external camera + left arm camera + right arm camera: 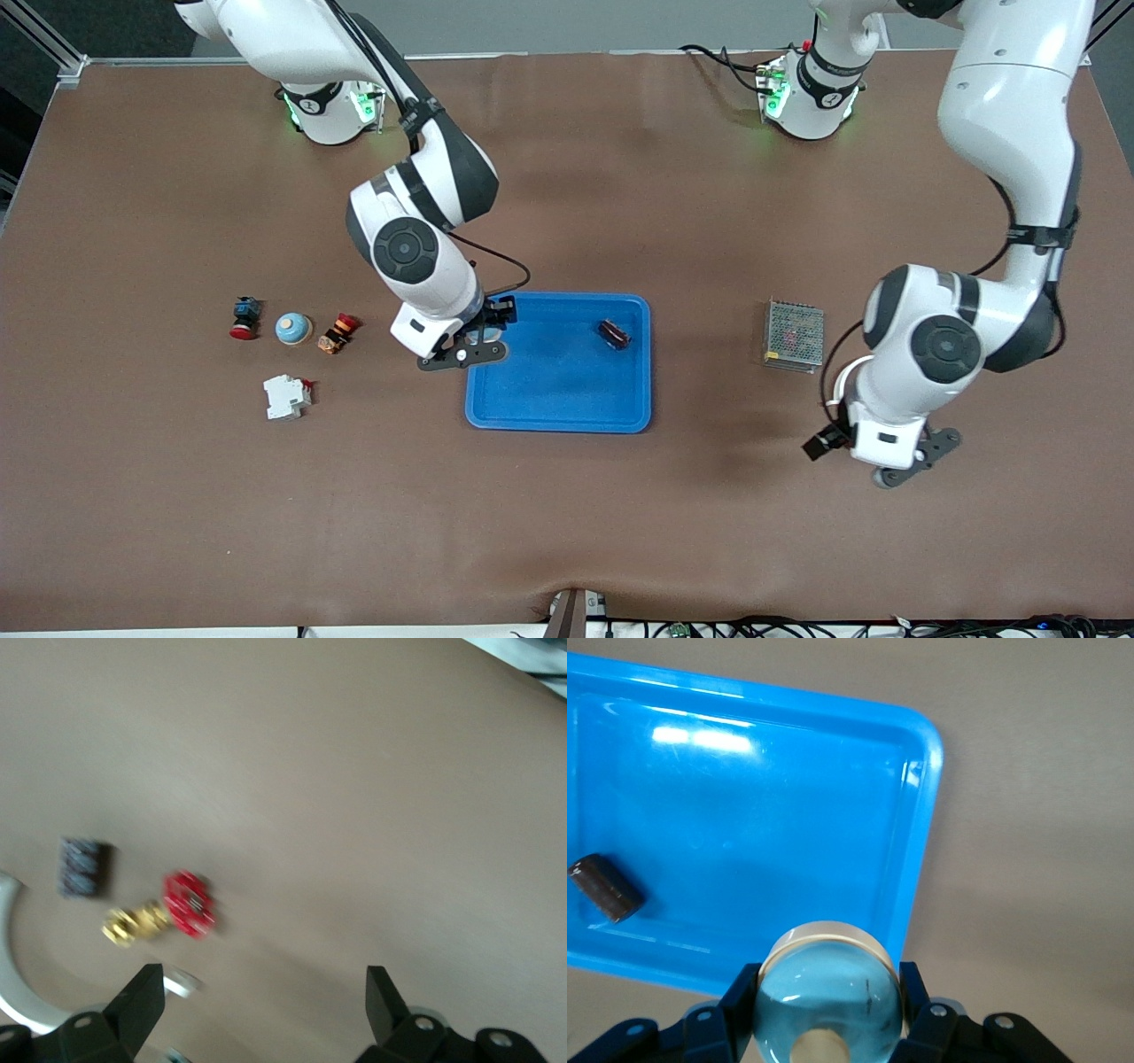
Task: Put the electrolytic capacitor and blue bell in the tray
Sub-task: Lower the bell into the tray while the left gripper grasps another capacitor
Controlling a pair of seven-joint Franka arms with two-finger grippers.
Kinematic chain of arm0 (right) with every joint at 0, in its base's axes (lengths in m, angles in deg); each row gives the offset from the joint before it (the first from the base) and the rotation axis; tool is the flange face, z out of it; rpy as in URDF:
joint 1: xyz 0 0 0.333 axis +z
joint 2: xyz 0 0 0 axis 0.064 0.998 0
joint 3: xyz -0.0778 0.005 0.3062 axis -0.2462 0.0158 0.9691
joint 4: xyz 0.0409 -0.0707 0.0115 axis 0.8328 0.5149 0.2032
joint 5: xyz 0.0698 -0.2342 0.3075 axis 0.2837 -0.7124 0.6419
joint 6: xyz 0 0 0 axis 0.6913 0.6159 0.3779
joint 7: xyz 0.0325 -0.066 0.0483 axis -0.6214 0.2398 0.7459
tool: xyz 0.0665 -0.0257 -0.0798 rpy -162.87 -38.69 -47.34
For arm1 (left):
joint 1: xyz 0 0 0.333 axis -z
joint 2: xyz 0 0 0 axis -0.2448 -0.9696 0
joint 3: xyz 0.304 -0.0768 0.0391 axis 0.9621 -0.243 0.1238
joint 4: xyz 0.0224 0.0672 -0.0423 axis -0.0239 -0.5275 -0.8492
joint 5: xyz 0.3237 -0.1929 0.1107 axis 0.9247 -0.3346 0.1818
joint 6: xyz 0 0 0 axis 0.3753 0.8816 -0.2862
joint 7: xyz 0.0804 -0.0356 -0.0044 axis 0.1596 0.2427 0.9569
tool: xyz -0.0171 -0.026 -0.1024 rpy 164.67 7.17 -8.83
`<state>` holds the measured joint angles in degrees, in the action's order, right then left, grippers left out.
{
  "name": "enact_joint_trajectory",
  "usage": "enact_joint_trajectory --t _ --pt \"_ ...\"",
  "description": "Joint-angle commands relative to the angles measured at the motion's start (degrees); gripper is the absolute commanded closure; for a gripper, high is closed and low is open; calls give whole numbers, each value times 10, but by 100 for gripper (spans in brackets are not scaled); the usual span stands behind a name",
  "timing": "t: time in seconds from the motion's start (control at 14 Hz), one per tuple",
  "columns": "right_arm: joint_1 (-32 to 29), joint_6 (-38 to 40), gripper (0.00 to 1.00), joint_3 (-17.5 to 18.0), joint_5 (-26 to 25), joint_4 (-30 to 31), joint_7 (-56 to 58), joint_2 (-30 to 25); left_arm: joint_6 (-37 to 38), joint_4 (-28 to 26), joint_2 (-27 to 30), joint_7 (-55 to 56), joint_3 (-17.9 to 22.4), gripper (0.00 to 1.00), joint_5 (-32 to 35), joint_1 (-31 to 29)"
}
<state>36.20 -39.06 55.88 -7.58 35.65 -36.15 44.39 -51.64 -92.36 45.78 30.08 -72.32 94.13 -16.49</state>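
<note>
Shallow bright-blue rectangular plastic tray (567,390): mid-table, holding one dark brown cylindrical capacitor (613,333) on its side near the rim toward the left arm's end. Pale blue domed bell with cream button (829,999): clenched in the right gripper (478,335) over the tray's rim at the right arm's end, lower half cut off in the wrist view. Left gripper (899,465): released, moving fast over bare table; blurred red-and-gold piece (164,911) below, possibly a knob.

Brown matte tabletop (177,514) carries: shallow bright-blue plastic tray (558,415), grey metal mesh box (794,335), white plastic breaker block (285,396), three small button-like parts.
</note>
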Motion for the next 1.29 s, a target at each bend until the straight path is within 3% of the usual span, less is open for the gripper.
enact_joint_trajectory --t 0.0,0.29,0.79,1.21 --pt "8 -72 48 -6 11 58 -7 -5 5 -9 8 -82 -6 0 13 -60" --pt "36 -112 48 -7 11 66 -46 21 1 -11 -5 -126 -7 0 12 -111" --pt "54 -168 47 -8 4 65 -60 65 0 -36 -34 -123 -6 0 4 -129" --pt "65 -204 47 -9 3 67 -60 85 -1 -39 -67 -118 -5 10 11 -127"
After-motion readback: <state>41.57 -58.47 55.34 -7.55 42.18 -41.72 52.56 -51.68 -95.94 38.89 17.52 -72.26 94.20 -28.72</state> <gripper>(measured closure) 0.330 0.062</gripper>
